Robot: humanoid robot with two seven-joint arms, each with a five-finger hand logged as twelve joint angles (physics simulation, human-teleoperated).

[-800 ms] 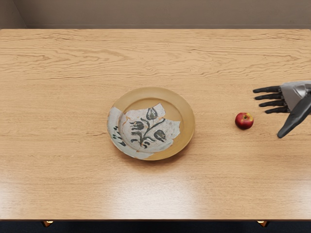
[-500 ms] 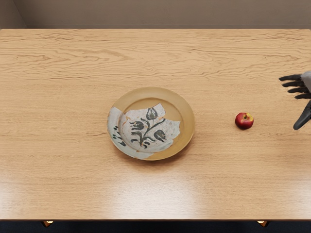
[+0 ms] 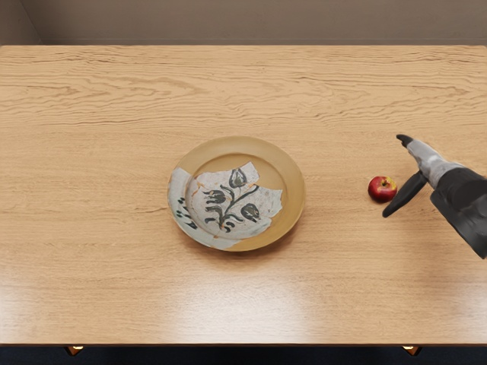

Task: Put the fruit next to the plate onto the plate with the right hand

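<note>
Starting at the left of the frame, we see bare wooden table (image 3: 91, 114) and no left arm at all. The plate (image 3: 221, 146) sits just left of centre, gold-rimmed with its dark leaf pattern, and it has not moved. Nothing lies on it.

The apple (image 3: 382, 188), the fruit we are after, is at the right of centre. It rests on the table well apart from the plate, exactly where it was in the earlier views.

What has changed is at the right edge. Half a second ago the right hand (image 3: 430, 169) had drawn back almost out of frame, higher up, with its fingers showing separately. Now we find it swung back in and turned edge-on, the fingers pointing to the upper left and the thumb angled down to the lower left. The hand is wide open and holds nothing. The thumb tip lies just beside the apple's lower right, and we cannot tell whether it touches.

We judge this to be the approach lining up for a grasp, with the lift and carry leftward to the plate all still to do.
</note>
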